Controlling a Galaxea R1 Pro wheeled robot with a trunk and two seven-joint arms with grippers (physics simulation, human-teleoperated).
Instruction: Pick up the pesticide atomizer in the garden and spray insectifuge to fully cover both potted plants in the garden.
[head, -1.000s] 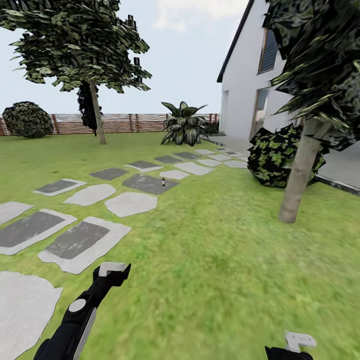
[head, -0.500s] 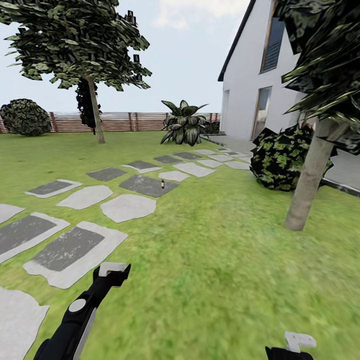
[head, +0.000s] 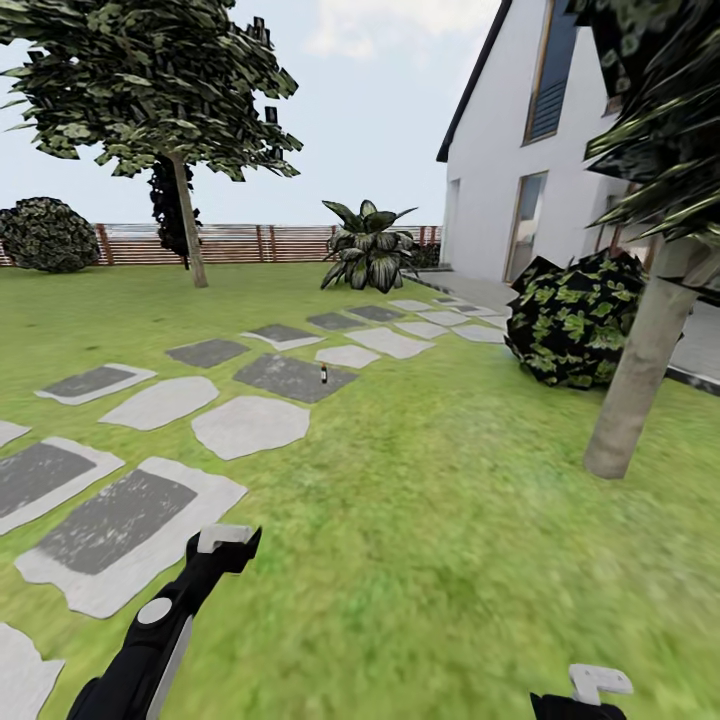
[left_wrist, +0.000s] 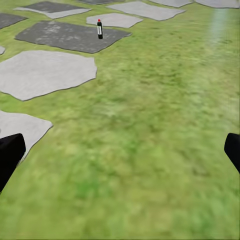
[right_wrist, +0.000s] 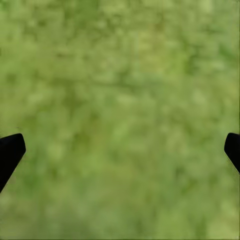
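A wide green lawn (head: 450, 520) is seen in the garden, with a white house (head: 520, 150) at the right and a brown slat fence (head: 250, 243) far at the back. A big leafy tree (head: 150, 90) is seen at the left by the fence, and a grey trunk (head: 640, 370) is planted in the grass at the right, next to a dark bush (head: 575, 320). A spiky long-leaved plant (head: 368, 245) is seen far off, near the end of a path. The path is made of grey stepping stones (head: 250, 425), light ones and dark ones.

The left gripper (head: 225, 545) is held low over the grass, and its black fingers (left_wrist: 9, 155) are spread wide apart with nothing between them. The right gripper (head: 598, 684) is held low over plain grass too, and its fingers (right_wrist: 10, 150) are also spread wide apart with nothing held.

The pesticide atomizer (head: 323, 375) is stood upright on a dark stepping stone, far ahead of both grippers. In the left wrist view the small dark bottle (left_wrist: 99, 29) is seen with a red top.
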